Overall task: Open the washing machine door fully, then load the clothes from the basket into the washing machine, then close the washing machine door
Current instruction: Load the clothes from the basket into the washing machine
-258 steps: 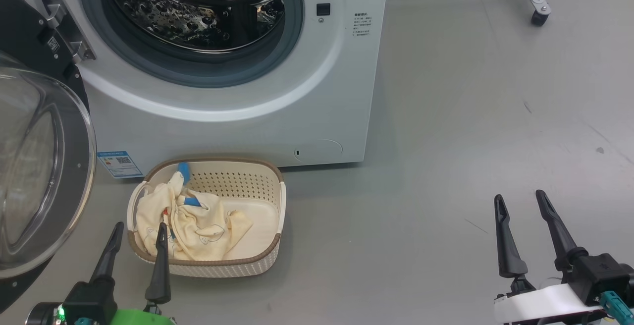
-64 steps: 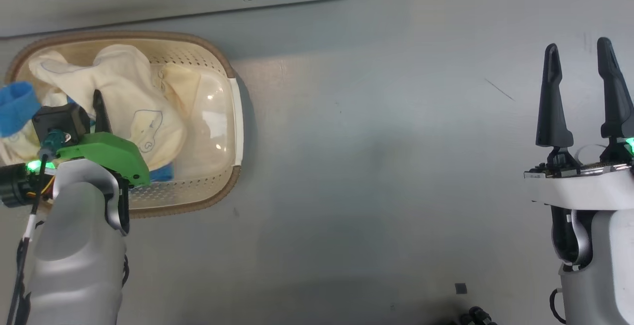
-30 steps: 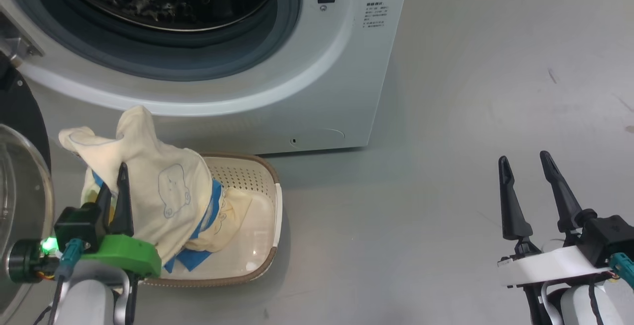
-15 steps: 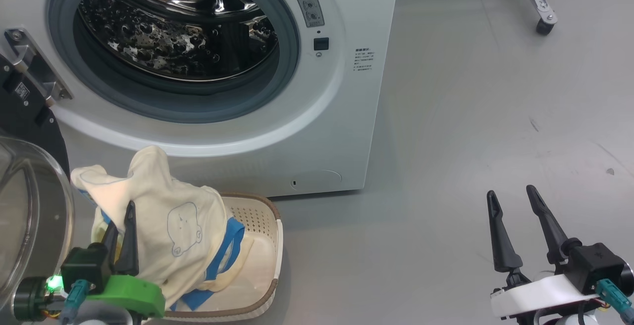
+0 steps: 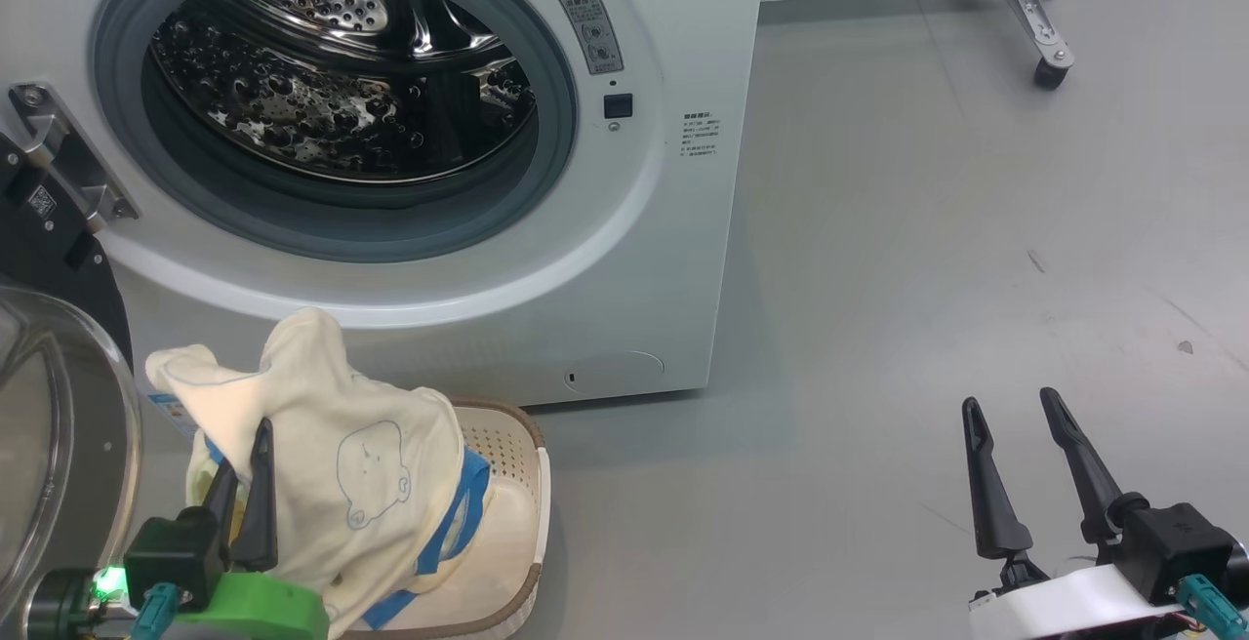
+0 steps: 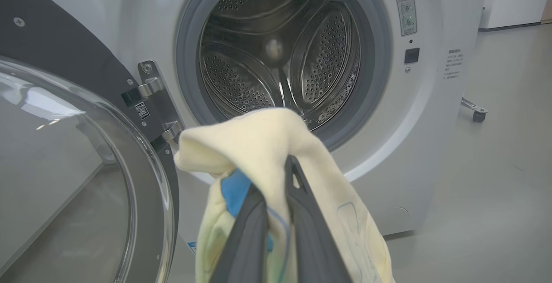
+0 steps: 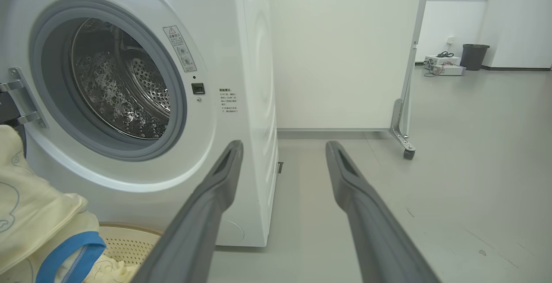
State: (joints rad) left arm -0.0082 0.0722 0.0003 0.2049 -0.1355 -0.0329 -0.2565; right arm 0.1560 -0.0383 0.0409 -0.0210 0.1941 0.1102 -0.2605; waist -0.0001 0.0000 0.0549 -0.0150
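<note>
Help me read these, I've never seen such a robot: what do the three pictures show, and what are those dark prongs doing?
It is a wheeled robot with two arms; the dark prongs are its grippers' fingers. One picture comes from a camera on its head, looking down; the other two from cameras on each wrist, looking along that arm's fingers. On the floor stand a white washing machine, its round door swung open and its steel drum looking empty, and a cream basket before it. The left gripper is shut on the pale yellow clothes with blue trim, holding them up over the basket. The right gripper is open and holds nothing.
</note>
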